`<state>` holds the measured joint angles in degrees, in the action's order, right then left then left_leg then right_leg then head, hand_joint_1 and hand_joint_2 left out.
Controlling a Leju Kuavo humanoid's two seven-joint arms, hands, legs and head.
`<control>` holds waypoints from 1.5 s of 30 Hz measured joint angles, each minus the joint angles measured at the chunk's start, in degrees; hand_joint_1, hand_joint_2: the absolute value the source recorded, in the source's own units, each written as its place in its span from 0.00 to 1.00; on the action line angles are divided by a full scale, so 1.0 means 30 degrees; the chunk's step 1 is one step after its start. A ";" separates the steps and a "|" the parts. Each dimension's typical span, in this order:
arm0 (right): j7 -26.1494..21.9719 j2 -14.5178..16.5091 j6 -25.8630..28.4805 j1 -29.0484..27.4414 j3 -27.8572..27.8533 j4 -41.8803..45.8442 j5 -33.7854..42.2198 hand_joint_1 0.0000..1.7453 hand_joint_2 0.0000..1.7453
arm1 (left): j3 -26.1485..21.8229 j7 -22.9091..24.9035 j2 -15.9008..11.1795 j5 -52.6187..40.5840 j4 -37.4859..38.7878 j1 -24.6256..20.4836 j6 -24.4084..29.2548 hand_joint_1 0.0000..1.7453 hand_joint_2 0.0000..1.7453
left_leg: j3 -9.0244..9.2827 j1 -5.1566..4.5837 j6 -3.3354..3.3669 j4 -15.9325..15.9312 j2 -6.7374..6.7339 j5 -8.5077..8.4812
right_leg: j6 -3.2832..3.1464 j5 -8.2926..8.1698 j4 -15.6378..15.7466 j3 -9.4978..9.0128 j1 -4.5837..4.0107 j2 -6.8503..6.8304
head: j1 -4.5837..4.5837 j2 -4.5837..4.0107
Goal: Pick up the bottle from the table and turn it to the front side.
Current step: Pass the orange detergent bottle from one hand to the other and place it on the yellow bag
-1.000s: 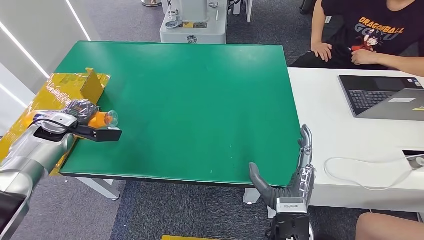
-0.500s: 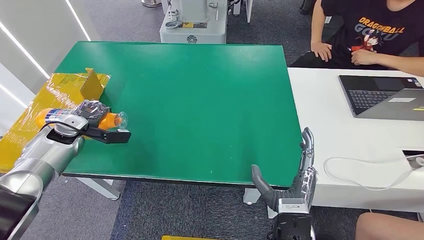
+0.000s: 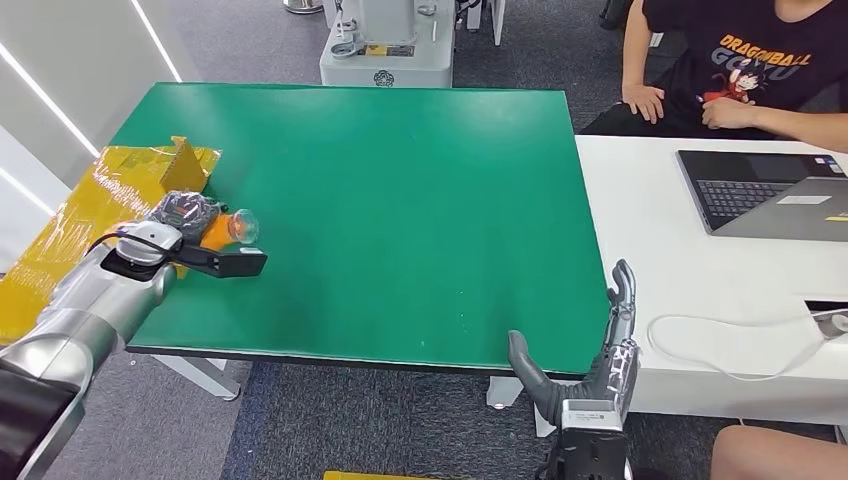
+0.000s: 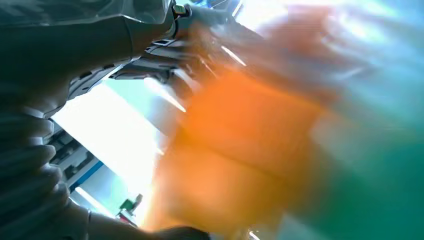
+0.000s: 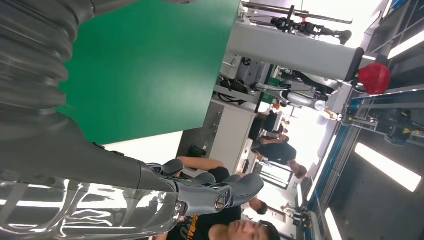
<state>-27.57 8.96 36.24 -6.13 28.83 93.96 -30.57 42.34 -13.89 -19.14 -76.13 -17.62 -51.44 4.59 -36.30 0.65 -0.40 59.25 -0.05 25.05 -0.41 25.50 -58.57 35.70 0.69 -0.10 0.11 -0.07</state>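
The left hand (image 3: 180, 213) is wrapped around the bottle (image 3: 222, 229) over the left edge of the green table (image 3: 400, 200) — the orange body is gripped with the dark fingers curled over it, and the clear end of the bottle is pointed out toward the middle of the table. The bottle is held roughly on its side; whether it is lifted off the mat or touching it can't be told from the head view. In the left wrist view the bottle (image 4: 240, 150) is seen as a big orange blur right against the hand (image 4: 150, 55), so no label or cap detail can be made out there. A black block on the wrist (image 3: 232, 263) is stuck out just below the bottle.

Just behind the left hand, a yellow wrapped cardboard piece (image 3: 110, 195) is laid along the table's left side, with a small upright flap near the mat.

The right hand (image 3: 590, 365) is held off the near right corner of the table — fingers straight and spread, thumb out, nothing gripped. In the right wrist view the same hand (image 5: 200, 187) is seen with fingers extended and empty, the green tabletop (image 5: 150, 65) behind it.

To the right, a white desk (image 3: 680, 260) is butted against the green table, with a laptop (image 3: 770, 195) and a white cable (image 3: 720, 345) on it. A person in a black printed t-shirt (image 3: 750, 60) is seated behind that desk.
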 joint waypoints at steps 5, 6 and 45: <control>0.0044 -0.0002 -0.0160 -0.0065 -0.0033 0.0071 0.0000 0.00 1.00 | 0.0000 0.0538 -0.0036 -0.0020 0.0190 -0.0080 -0.0803 0.00 1.00 | 0.0001 0.0000 0.0000 -0.0001 -0.0001 -0.0001 | 0.0000 -0.0001 -0.0001 -0.0002 0.0000 0.0001 | 0.0000 0.0000; 0.0046 -0.0002 -0.0209 -0.0073 -0.0038 0.0077 0.0004 0.00 1.00 | 0.0000 0.0592 -0.0049 -0.0035 0.0228 -0.0082 -0.1019 0.00 1.00 | 0.0001 0.0000 0.0000 0.0000 0.0000 -0.0001 | 0.0000 -0.0001 -0.0002 -0.0002 0.0000 0.0001 | 0.0000 0.0000; -0.2200 0.0000 0.0490 0.0124 0.0020 -0.0677 0.2839 0.00 1.00 | -0.5659 -0.5846 0.0366 1.1934 -0.8919 0.0049 0.3404 0.00 1.00 | 0.0018 -0.0003 -0.0002 0.0002 0.0002 -0.0001 | -0.0004 -0.0005 -0.0002 -0.0019 0.0002 -0.0006 | 0.0002 0.0000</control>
<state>-34.17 8.96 37.71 -5.75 28.89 91.93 -22.05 25.36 -31.43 -18.04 -40.33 -44.37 -51.30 14.80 -36.24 0.65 -0.40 59.26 -0.05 25.05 -0.42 25.49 -58.58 35.64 0.70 -0.12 0.11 -0.07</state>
